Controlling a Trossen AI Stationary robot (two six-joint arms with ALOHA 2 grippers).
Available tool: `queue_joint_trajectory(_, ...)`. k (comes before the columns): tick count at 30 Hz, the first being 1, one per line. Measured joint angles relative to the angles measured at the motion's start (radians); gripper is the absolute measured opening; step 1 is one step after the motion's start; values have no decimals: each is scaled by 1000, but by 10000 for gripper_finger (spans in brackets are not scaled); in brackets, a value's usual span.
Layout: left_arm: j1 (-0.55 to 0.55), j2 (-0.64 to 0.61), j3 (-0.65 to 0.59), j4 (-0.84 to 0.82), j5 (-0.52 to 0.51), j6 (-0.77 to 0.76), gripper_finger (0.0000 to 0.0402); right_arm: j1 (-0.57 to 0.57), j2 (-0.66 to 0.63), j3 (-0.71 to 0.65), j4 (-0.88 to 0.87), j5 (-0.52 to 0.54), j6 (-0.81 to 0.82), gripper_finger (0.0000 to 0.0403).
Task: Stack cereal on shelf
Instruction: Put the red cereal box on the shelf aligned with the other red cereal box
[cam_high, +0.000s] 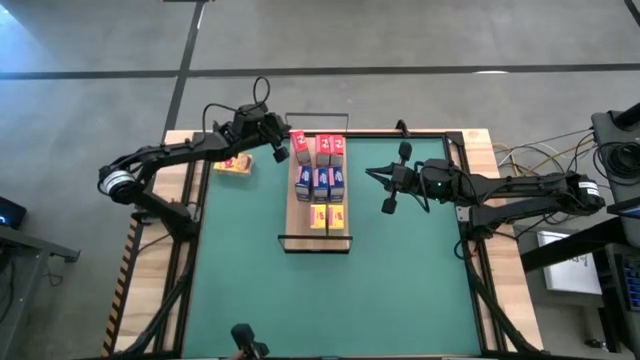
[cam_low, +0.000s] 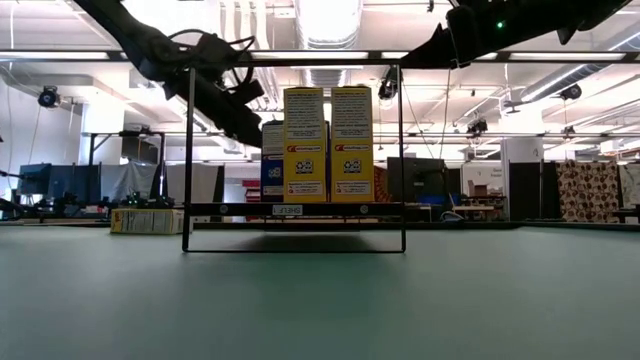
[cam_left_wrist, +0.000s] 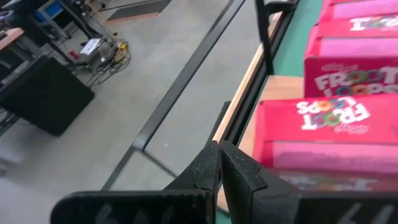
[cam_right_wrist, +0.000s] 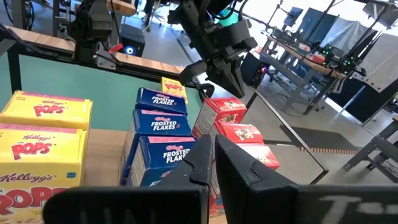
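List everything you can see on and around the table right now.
red boxes: 3, red, in a row at one end of the shelf
blue boxes: 3, blue, middle row on the shelf
yellow boxes: 3, yellow, two at the shelf's other end, one lying on the mat to the left of the shelf
shelf: 1, light wood with a black wire frame, middle of the mat
mat: 1, green, covering the table
table: 1, light wood, edges showing around the mat
left end effector: 1, dark, shut, beside the red row
right end effector: 1, dark, shut, over the mat to the right of the shelf
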Motion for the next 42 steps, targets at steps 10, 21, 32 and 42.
queue_joint_trajectory(10, 0, 41, 0, 48, 8, -5, 0, 0, 0, 0, 0, 0, 0, 9)
queue_joint_trajectory(21, 0, 42, 0, 98, 65, -55, 0, 0, 0, 0, 0, 0, -8, 9)
queue_joint_trajectory(32, -1, 26, 3, 99, 79, -75, 0, 0, 0, 0, -1, 0, -6, 9)
queue_joint_trajectory(42, 26, 6, 19, 37, 51, 1, 0, 0, 0, 0, -1, 0, -8, 9)
